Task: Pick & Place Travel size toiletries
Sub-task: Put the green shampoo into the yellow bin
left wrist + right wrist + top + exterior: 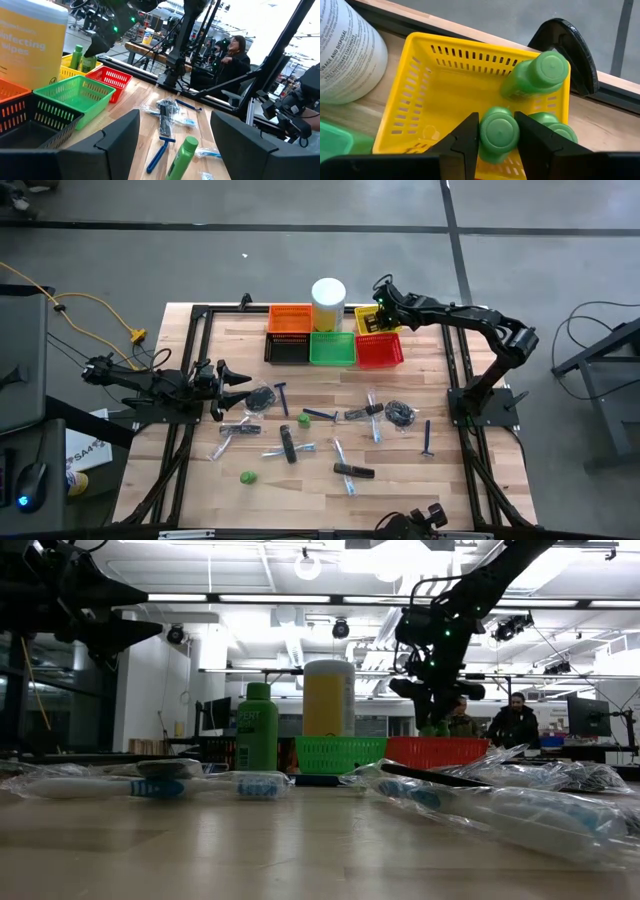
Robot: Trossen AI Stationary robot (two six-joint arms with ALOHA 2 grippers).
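**Nearly placed: green bottle over the yellow basket**

Right now the right gripper [498, 134] hangs over the yellow basket [450, 80], its fingers clamped on a green bottle [499, 131] by the cap. To do this well, lower it straight into the free floor of the basket — clear of the bottles already standing there [540, 75] — then release. The white wipes cylinder [328, 302] stands just beside the basket and could be bumped. Farther off, the left gripper [232, 377] waits with fingers apart above the desk [400, 480], where razors [282, 394] and wrapped toothbrushes [335, 448] still lie scattered.
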